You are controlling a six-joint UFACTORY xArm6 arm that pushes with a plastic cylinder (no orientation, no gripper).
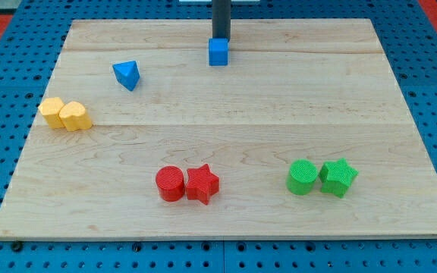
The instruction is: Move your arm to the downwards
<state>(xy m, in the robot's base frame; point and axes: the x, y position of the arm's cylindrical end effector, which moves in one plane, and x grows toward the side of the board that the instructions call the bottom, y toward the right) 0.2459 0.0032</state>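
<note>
My tip sits near the view's top centre of the wooden board, right behind the blue cube and touching or almost touching its top edge. A blue triangular block lies to the left of the cube. A yellow block and a yellow heart-shaped block sit together at the left edge. A red cylinder and a red star sit side by side at the bottom centre. A green cylinder and a green star sit together at the bottom right.
The board rests on a blue perforated table that shows on all sides. The rod rises straight up out of the view's top.
</note>
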